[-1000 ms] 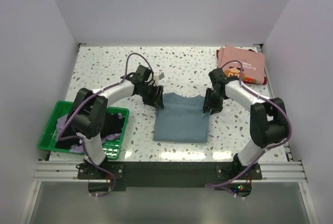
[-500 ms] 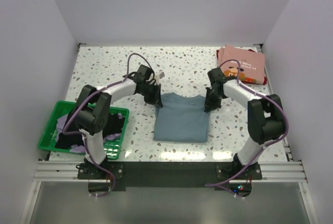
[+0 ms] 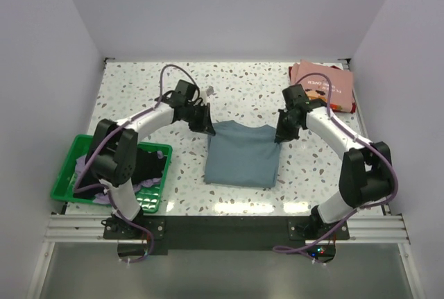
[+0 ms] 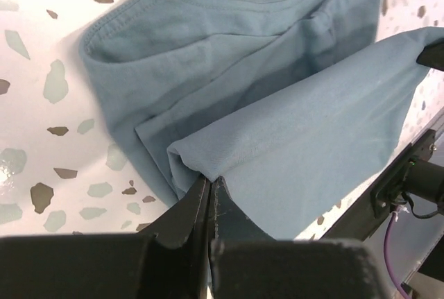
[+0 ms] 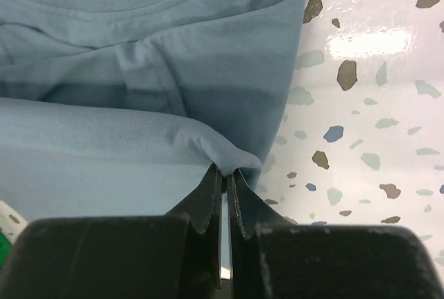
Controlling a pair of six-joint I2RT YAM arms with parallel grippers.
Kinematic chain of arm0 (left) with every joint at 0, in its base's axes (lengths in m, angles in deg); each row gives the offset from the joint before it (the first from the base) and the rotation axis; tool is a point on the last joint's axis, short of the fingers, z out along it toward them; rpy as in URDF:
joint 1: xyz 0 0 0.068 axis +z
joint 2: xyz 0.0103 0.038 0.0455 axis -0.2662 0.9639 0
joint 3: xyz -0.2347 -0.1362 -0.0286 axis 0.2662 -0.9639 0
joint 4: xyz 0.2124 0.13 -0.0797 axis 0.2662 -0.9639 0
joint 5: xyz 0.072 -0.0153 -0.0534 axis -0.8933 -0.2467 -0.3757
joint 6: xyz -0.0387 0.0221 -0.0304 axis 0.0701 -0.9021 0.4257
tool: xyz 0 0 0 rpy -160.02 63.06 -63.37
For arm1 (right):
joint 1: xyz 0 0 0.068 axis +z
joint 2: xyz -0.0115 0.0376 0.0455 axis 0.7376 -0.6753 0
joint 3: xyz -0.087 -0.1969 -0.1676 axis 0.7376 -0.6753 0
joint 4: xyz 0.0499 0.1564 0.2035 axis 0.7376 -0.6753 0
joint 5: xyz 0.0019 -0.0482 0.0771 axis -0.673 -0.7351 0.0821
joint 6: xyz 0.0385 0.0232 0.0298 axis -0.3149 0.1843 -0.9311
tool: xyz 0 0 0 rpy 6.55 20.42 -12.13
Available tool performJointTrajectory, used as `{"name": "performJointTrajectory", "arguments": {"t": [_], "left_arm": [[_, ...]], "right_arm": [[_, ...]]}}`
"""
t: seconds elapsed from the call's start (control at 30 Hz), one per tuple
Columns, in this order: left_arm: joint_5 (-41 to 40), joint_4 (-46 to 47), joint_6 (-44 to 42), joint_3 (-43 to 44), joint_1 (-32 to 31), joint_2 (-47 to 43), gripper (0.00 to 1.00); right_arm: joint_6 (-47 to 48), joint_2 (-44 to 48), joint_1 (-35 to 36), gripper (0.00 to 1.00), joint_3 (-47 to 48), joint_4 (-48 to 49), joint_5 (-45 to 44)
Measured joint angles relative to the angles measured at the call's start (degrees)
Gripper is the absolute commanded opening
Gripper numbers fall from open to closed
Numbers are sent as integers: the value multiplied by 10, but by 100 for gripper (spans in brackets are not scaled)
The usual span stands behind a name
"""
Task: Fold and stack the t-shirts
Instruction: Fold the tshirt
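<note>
Above the table, both arms' jaws pinch a fold of the grey-blue t-shirt

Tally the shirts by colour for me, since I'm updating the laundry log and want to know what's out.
grey-blue t-shirt: 1
pink t-shirt: 1
dark red t-shirt: 1, only an edge showing under the pink
black t-shirt: 1
lavender t-shirt: 1
Total: 5 that show; the green basket may hide more.

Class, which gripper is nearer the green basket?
Left. The left gripper pinches the blue shirt on the edge facing the basket; the right gripper pinches the opposite edge, farther away.
</note>
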Motion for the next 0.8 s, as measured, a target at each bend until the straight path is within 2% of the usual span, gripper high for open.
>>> {"name": "performJointTrajectory", "arguments": {"t": [0.27, 0.53, 0.8], "left_arm": [[6, 3, 13, 0, 12, -49, 0], [27, 8, 23, 6, 35, -49, 0], [49, 30, 27, 62, 52, -28, 0]], "right_arm": [[-2, 30, 0, 0, 45, -28, -5], [-6, 30, 0, 0, 93, -40, -24], [-11, 27, 0, 0, 126, -46, -48]]}}
